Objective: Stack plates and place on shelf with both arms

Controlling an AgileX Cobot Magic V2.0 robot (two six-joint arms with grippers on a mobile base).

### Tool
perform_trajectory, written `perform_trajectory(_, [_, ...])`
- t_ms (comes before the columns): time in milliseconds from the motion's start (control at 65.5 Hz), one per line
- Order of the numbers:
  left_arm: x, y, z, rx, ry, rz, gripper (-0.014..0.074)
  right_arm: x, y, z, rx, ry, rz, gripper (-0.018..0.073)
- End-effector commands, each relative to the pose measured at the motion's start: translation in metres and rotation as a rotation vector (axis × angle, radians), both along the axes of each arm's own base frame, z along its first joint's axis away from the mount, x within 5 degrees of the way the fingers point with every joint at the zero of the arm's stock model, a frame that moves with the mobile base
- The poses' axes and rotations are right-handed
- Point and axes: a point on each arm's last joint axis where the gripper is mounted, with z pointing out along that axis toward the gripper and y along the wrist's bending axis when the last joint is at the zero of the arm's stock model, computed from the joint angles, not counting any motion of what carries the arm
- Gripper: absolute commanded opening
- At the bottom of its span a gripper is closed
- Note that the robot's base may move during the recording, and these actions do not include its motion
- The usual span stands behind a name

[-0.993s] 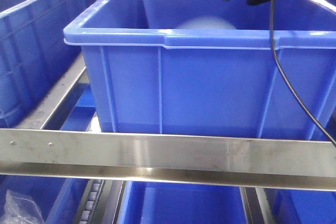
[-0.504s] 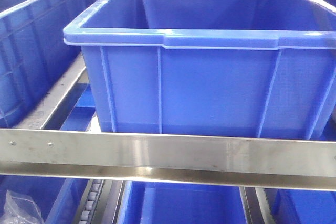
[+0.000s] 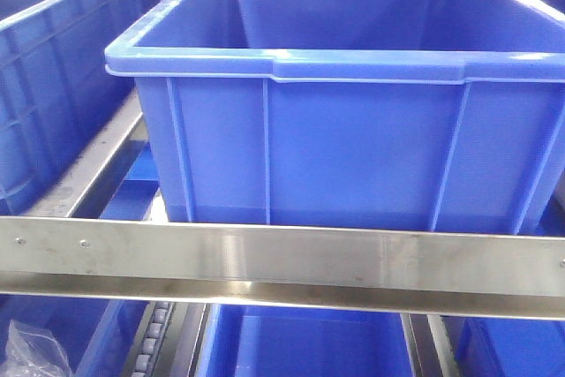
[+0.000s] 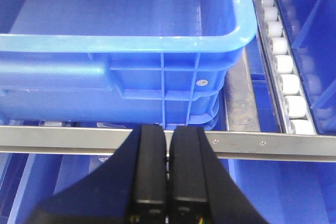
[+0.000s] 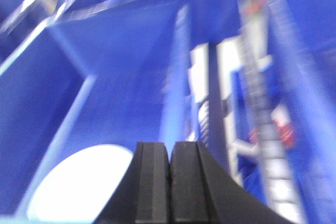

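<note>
In the front-facing view the big blue crate (image 3: 344,103) sits beside another on the shelf (image 3: 282,258), behind its brushed steel front rail; the dark claw and its cable that hung over the crate's far right corner a second ago are gone from this view, and the pale patch that showed inside the crate then is no longer seen over the rim. In the left wrist view the left claw (image 4: 168,169) has its two black fingers pressed together with nothing between them, poised just in front of the rail and the near wall of a blue crate (image 4: 121,56), with a grey roller track (image 4: 281,72) running along the right. The right wrist view is heavily blurred, which suggests that arm is in motion; the right claw (image 5: 170,182) is likewise closed and empty, and a plate (image 5: 79,184) shows as a pale round patch low at the left, apparently lying inside a crate, apart from the claw. I judge the plates have been released into the crate and the right arm is pulling away, so the task looks nearly complete.
</note>
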Motion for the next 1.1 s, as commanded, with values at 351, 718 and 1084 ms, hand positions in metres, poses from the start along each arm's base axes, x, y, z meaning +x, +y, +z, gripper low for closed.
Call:
perform_trajectory(351, [0.004, -0.002, 0.015, -0.018, -0.101, -0.013, 0.0088, -0.025, -0.003, -0.027, -0.003, -0.082, -0.032, 0.0055])
perform_trajectory(718, [0.004, -0.002, 0.015, -0.018, -0.101, -0.013, 0.0088, -0.025, -0.003, -0.027, -0.003, -0.082, -0.032, 0.0055])
perform_trajectory(1084, [0.004, -0.002, 0.015, -0.018, -0.101, -0.013, 0.0088, -0.038, -0.003, -0.044, -0.004, -0.122, -0.034, 0.0055])
